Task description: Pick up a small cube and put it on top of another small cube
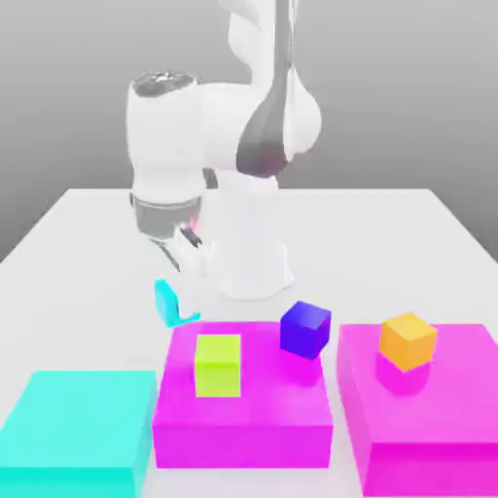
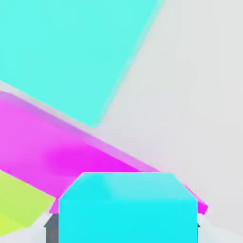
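The small cyan cube (image 1: 173,302) sits tilted between my gripper's (image 1: 185,280) fingers, just behind the far left corner of the middle magenta block (image 1: 253,413). In the hand view the cyan cube (image 2: 128,209) is very close, with grey fingers (image 2: 47,228) pressed against both its sides, so the gripper is shut on it. The small dark blue-violet cube (image 1: 305,330) stands at the back right corner of the same magenta block, to the exterior view's right of the gripper. Whether it rests on the block or just behind it, I cannot tell.
A lime-green cube (image 1: 218,366) stands on the middle magenta block. An orange cube (image 1: 408,340) sits on a second magenta block (image 1: 428,428) at the exterior view's right. A large flat cyan block (image 1: 78,433) lies at the left. The robot base (image 1: 248,263) stands behind.
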Robot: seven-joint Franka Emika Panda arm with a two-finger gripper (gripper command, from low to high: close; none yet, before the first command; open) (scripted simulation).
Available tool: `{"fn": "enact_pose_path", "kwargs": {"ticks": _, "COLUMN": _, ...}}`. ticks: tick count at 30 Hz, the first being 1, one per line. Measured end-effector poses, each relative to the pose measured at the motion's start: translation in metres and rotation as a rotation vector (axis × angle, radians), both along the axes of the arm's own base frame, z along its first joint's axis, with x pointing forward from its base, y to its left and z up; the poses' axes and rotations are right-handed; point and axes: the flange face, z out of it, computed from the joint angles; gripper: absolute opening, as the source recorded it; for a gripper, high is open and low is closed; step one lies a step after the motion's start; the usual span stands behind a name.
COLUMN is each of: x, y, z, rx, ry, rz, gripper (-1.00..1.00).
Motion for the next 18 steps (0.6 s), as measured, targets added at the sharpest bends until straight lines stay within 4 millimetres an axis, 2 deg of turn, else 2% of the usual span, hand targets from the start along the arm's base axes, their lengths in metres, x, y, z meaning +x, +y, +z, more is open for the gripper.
{"fn": "enact_pose_path", "kwargs": {"ticks": 4, "x": 0.001, "y": 0.056, "z": 0.021, "rx": 0.004, "ry": -0.002, "rz": -0.021, "gripper": -1.00}}
{"fn": "enact_pose_path", "kwargs": {"ticks": 9, "x": -0.013, "y": 0.125, "z": 0.043, "rx": 0.010, "ry": -0.003, "rz": -0.044, "gripper": -1.00}}
{"fn": "enact_pose_path", "kwargs": {"ticks": 11, "x": -0.014, "y": 0.133, "z": 0.032, "rx": 0.010, "ry": -0.002, "rz": -0.047, "gripper": -1.00}}
{"fn": "enact_pose_path", "kwargs": {"ticks": 15, "x": -0.015, "y": 0.136, "z": -0.005, "rx": 0.009, "ry": -0.002, "rz": -0.048, "gripper": -1.00}}
{"fn": "enact_pose_path", "kwargs": {"ticks": 16, "x": -0.016, "y": 0.136, "z": -0.013, "rx": 0.010, "ry": -0.002, "rz": -0.048, "gripper": 1.00}}
{"fn": "enact_pose_path", "kwargs": {"ticks": 18, "x": -0.016, "y": 0.136, "z": -0.013, "rx": 0.010, "ry": -0.002, "rz": -0.048, "gripper": 1.00}}
